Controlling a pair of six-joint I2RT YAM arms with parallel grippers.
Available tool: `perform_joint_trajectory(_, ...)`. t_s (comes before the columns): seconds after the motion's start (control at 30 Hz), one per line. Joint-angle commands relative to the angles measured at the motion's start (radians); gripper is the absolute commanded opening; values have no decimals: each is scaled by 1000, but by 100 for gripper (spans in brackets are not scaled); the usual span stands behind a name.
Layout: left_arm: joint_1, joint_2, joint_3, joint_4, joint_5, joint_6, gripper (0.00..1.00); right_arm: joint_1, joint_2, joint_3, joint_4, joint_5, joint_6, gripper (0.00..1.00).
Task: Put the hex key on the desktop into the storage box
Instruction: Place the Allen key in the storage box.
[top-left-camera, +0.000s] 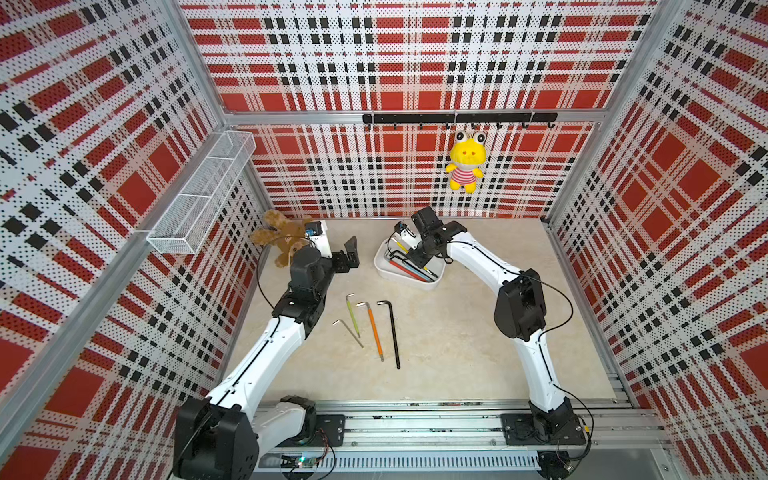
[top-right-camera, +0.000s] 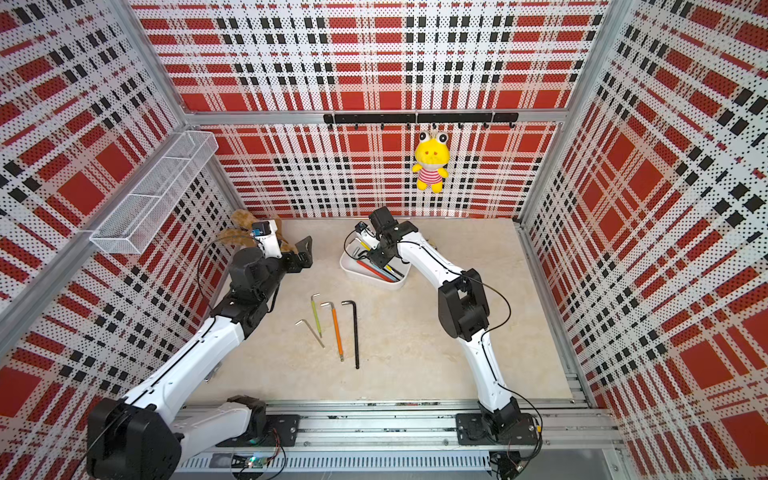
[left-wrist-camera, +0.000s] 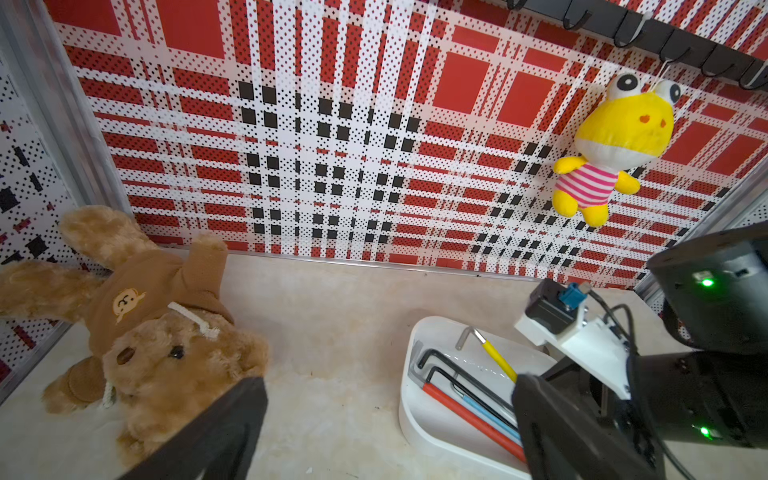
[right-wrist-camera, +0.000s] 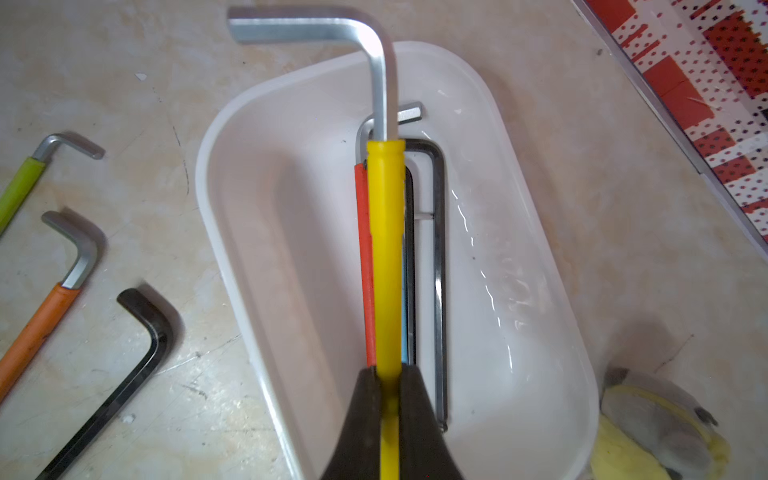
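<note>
- Yellow-sleeved silver L-shaped hex key (right-wrist-camera: 386, 249), frame centre, clamped tight in right claw (right-wrist-camera: 388, 374) over white rounded plastic storage box (right-wrist-camera: 216, 216), bent end past its rim.
- Left claw (top-left-camera: 351, 254) gapes empty; open cream tabletop (top-left-camera: 457, 332) lower right.

desk (top-left-camera: 457, 353) cream marbled; storage box (right-wrist-camera: 266, 249) white; yellow hex key (right-wrist-camera: 386, 249), red hex key (right-wrist-camera: 365, 257), lime hex key (top-left-camera: 353, 316), orange hex key (top-left-camera: 375, 328), black hex key (top-left-camera: 393, 332), silver hex key (top-left-camera: 351, 333); walls (top-left-camera: 415, 62) red-white-black plaid; teddy (left-wrist-camera: 166, 361) brown; frog plush (left-wrist-camera: 615, 129) yellow, pink-striped.
</note>
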Motion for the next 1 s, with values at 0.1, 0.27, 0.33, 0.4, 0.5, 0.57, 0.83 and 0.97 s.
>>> perform_joint_trajectory(0.1,2,-5,26,-8,17,13,99,-27,102,69,-23,-36,3,0)
perform_joint_trajectory(0.27,5,-1,26,-5,25,9,99,-28,144,87,-19,-38,11,0)
perform_joint_trajectory(0.33,6,1,26,-5,29,7,99,-29,159,97,-18,-37,21,0)
perform_joint_trajectory(0.4,7,3,25,-5,29,7,99,-31,179,114,-21,-38,38,0)
perform_joint_trajectory(0.5,7,2,24,-4,31,6,99,-35,208,143,-33,-42,60,0)
perform_joint_trajectory(0.57,6,3,23,-3,30,6,99,-35,219,150,-38,-40,69,0)
perform_joint_trajectory(0.83,7,9,21,-2,32,4,99,-35,233,146,-31,-16,93,5)
perform_joint_trajectory(0.97,7,9,20,-2,32,4,99,-34,230,143,-22,-12,101,11)
